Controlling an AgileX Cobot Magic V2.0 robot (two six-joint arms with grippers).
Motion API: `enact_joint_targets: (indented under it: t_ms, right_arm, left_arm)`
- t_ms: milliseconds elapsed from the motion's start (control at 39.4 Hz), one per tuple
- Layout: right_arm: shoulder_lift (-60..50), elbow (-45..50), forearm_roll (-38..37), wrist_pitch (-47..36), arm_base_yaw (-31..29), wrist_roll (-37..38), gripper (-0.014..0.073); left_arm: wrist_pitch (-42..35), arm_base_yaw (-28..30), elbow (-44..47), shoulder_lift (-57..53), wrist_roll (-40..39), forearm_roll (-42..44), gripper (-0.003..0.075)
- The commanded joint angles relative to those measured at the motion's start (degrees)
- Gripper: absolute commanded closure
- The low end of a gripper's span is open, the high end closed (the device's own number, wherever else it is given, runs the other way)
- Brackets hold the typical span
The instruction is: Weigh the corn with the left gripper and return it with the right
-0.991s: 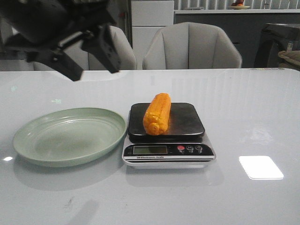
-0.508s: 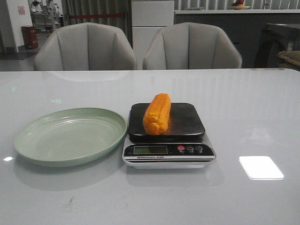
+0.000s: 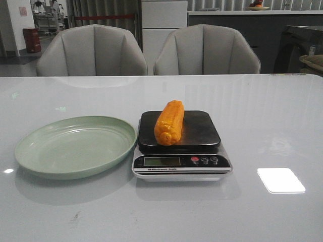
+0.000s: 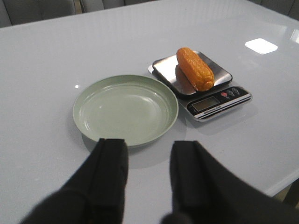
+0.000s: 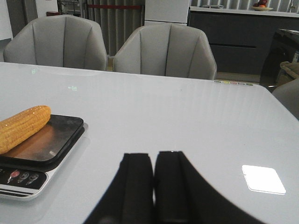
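Orange-yellow corn point(image 3: 169, 122) is laid lengthwise on the black platform of the scale point(image 3: 180, 147), toward its left side, with one end near the front edge of the platform. The scale is set on the white table point(image 3: 272, 116), just beside a pale green plate point(image 3: 75, 146) on its left. The left gripper point(image 4: 148, 173) is held above the table on the near side of the plate, its fingers spread apart and gripping nothing. The right gripper point(image 5: 153, 183) is positioned to the right of the scale, its fingers pressed together on nothing.
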Motion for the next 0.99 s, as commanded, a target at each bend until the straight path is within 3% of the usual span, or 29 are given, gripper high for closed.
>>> enact_joint_targets:
  t_ms: [0, 330, 483, 559, 966]
  right_arm:
    - [-1.2, 0.6, -0.7, -4.8, 0.2, -0.5, 0.0424]
    - [-1.1, 0.6, -0.6, -5.9, 0.2, -0.5, 0.0424]
    - [-1.1, 0.5, 0.1, -18.9, 0.3, -0.5, 0.0424]
    - [-0.8, -0.4, 0.1, -20.3, 0.3, -0.5, 0.0424]
    - [17.5, -19.0, 0.5, 5.6, 0.3, -0.5, 0.0424]
  left_arm:
    - [-6.2, 0.1, -0.6, -3.0, -0.2, 0.0, 0.0594]
    - [-7.8, 0.1, -0.1, -5.7, -0.2, 0.0, 0.0607]
    - [-7.9, 0.1, -0.1, -5.7, -0.2, 0.0, 0.0607]
    - [-8.0, 0.1, -0.1, -5.7, -0.2, 0.0, 0.0607]
    - [-8.1, 0.1, -0.1, -5.7, -0.2, 0.0, 0.0607]
